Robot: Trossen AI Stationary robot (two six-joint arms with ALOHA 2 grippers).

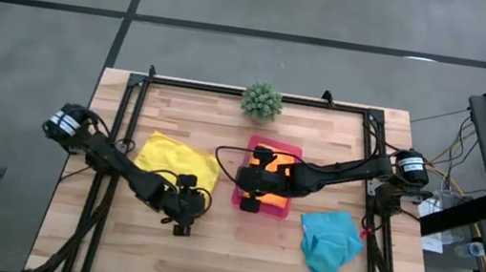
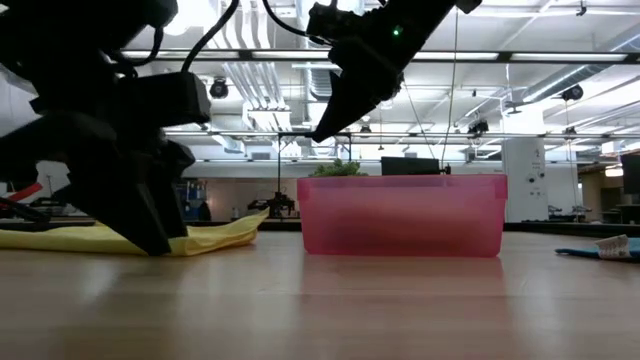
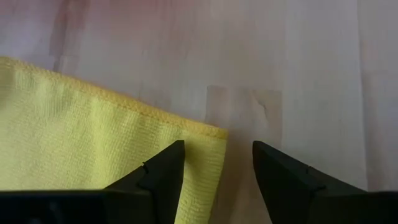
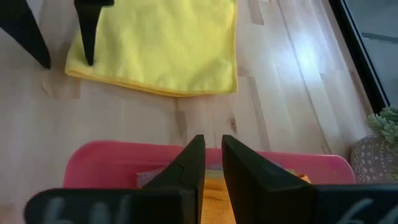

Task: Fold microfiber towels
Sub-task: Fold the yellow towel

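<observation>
The yellow towel (image 1: 180, 159) lies flat on the table's left half. My left gripper (image 1: 183, 212) is open and low at the towel's near right corner (image 3: 211, 132). One finger (image 3: 163, 169) stands over the cloth and the other (image 3: 280, 177) over bare wood. The orange towel (image 1: 277, 178) lies in the pink tray (image 1: 282, 209). My right gripper (image 4: 212, 154) hovers above the tray, empty, its fingers shut to a narrow slit. The turquoise towel (image 1: 329, 243) lies crumpled at the near right. The grey towel shows in part in the tray, beside the orange one; the lime green towel is not in view. My left gripper comes at the yellow towel's corner (image 3: 211, 132) from above, its fingers astride the corner's edge. I cannot tell whether the fingertips touch the cloth or the table.
A small potted plant (image 1: 262, 101) stands at the far edge, behind the tray. Bare wood lies along the near edge, between the yellow towel and the tray, and left of the turquoise towel. A black frame runs around the table.
</observation>
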